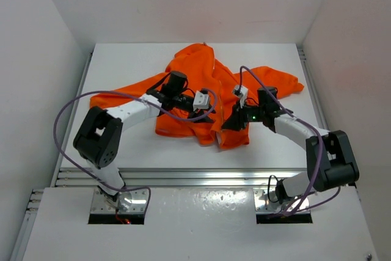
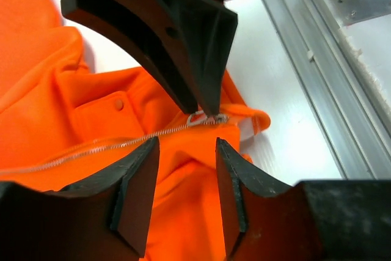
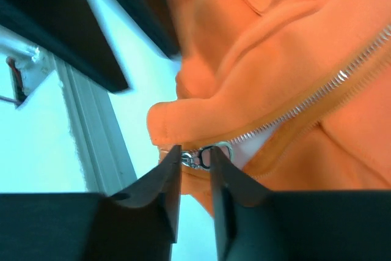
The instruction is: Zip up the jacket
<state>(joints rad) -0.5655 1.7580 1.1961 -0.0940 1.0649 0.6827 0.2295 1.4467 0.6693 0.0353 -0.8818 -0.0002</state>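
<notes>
The orange jacket (image 1: 195, 71) lies crumpled on the white table (image 1: 122, 71). Its pale zipper (image 2: 91, 150) runs across the fabric to the metal pull (image 2: 203, 118) near the bottom hem. My right gripper (image 1: 232, 123) comes down on that hem. In the right wrist view its jaws (image 3: 195, 158) are nearly closed but opening around the pull (image 3: 204, 156) at the end of the zipper teeth (image 3: 330, 87). My left gripper (image 1: 204, 103) hovers just left of it. Its fingers (image 2: 137, 187) stand apart over orange fabric (image 2: 183, 200) below the zipper, holding nothing.
An aluminium rail (image 1: 201, 175) runs along the table's near edge, close to the hem; it also shows in the left wrist view (image 2: 317, 71) and the right wrist view (image 3: 91, 145). White walls enclose the table. Purple cables (image 1: 67, 114) loop off both arms.
</notes>
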